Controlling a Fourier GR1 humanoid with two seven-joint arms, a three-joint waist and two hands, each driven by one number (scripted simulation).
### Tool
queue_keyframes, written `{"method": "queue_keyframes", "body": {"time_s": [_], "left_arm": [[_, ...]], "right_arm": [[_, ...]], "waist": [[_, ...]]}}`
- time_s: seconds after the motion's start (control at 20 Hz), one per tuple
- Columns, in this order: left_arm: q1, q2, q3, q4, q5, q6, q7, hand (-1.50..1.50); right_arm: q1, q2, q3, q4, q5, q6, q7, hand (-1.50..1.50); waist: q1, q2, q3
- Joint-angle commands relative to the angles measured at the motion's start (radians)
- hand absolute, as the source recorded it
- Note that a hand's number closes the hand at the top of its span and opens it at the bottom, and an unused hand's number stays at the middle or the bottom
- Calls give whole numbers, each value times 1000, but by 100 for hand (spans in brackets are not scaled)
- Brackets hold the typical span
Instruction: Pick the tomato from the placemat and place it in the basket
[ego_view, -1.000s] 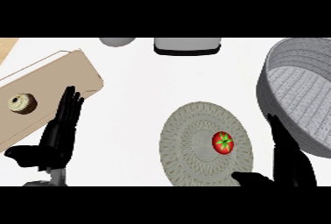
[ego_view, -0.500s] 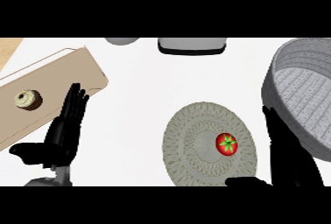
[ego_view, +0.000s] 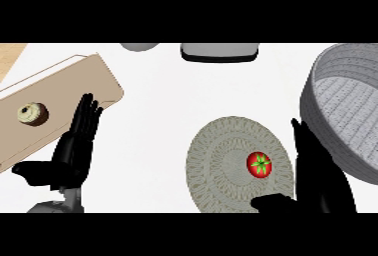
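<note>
Head view: one tomato (ego_view: 259, 164) is seen lying on one round woven placemat (ego_view: 221, 165), right of the placemat's middle. One grey basket (ego_view: 347, 115) is set just right of the placemat, its rim near the placemat's edge. The right hand (ego_view: 319, 172) is held with straight fingers between placemat and basket, thumb below the tomato, nothing grasped. The left hand (ego_view: 72, 150) is held open, well left of the placemat, over the edge of a tan board (ego_view: 66, 95) carrying one small pastry (ego_view: 32, 113). Bare counter (ego_view: 177, 95) is left above the placemat.
</note>
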Motion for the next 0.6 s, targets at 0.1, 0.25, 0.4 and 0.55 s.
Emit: {"method": "queue_keyframes", "body": {"time_s": [0.1,0.25,0.4,0.55], "left_arm": [[26,-12,6,12,17,-29,-33,0],[-4,12,34,-1,14,-28,14,0],[21,-45,-3,47,-18,-9,-54,0],[15,-13,8,-32,-22,-4,26,0]], "right_arm": [[-25,118,18,65,65,105,194,-150],[-72,159,54,152,127,34,174,-150],[-48,160,11,168,114,41,109,-150],[12,161,15,145,173,59,96,-150]], "waist": [[-1,1,2],[4,1,3],[-2,2,3],[-3,-1,3]]}}
